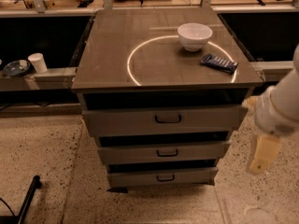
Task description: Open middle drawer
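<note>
The step in hand was the approach: nothing had yet touched the middle drawer [163,152], which sat between the top drawer [163,119] and the bottom drawer [163,176] in the cabinet and looked shut. Its small black handle [167,152] lay at the centre of the front panel, in line with the handles above and below.

The gripper [263,155] hung at the right of the cabinet, off its right corner and about level with the middle drawer, well apart from the handle. Its jaws stood open.

The next move would likely call for swinging left across the drawer fronts, lining up with the middle handle rather than its neighbours, hooking or pinching the loop, and pulling straight out. The three handles sat close, one above another, so the wrong one could easily be caught.

On the worktop [117,55] stood a white bowl [195,35] and a dark packet [218,63], both clear of the drawers. A cup [37,62] stood on a ledge to the left. Nothing seemed to block the drawer front.
</note>
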`<state>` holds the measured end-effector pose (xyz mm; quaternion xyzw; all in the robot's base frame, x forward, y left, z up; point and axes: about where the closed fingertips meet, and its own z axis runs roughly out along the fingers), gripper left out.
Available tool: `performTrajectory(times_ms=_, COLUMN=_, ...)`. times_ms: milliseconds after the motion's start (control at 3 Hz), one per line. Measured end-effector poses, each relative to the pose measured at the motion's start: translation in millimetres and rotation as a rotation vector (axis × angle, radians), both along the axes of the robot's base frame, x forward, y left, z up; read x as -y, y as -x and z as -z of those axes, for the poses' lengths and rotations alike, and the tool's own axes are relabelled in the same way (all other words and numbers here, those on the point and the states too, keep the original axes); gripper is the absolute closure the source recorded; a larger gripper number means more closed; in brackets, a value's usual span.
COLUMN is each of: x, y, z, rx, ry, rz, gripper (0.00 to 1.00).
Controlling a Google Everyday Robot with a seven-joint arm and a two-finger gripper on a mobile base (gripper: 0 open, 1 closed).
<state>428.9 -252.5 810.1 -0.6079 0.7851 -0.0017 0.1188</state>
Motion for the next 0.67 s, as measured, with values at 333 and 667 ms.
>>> performTrajectory(times_ms=333, x=5.0, y=13.4, z=74.9, rx=-0.005, ry=0.077, rz=-0.095, gripper=0.0)
performTrajectory(times_ms=667, x=3.2, y=14.9, z=69.8, rx=-0.004, ry=0.073, rz=-0.094, gripper=0.0)
